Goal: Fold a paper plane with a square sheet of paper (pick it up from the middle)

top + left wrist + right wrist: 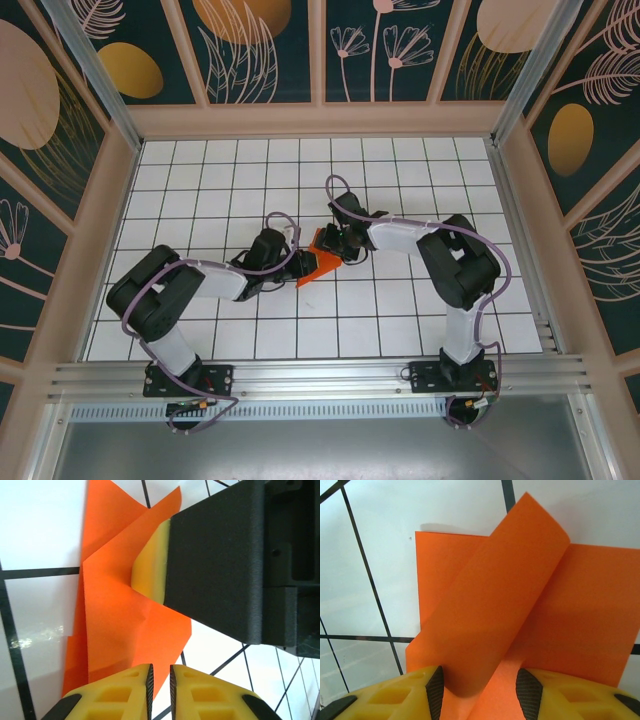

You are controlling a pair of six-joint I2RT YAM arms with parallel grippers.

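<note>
Left wrist, jaws nearly closed, over paper (115, 630)

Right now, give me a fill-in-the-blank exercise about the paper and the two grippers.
The paper is coloured ___.
The right gripper has its jaws ___ around a curled flap.
The table has grid lines coloured ___.
The left gripper has fingers coloured ___.
Missing words: orange; open; black; yellow.

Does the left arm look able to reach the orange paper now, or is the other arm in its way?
Probably yes. The left tool is at the near corner of the square sheet of paper, its tips almost together. The right tool bears on the sheet farther off, leaving that corner free.
</note>
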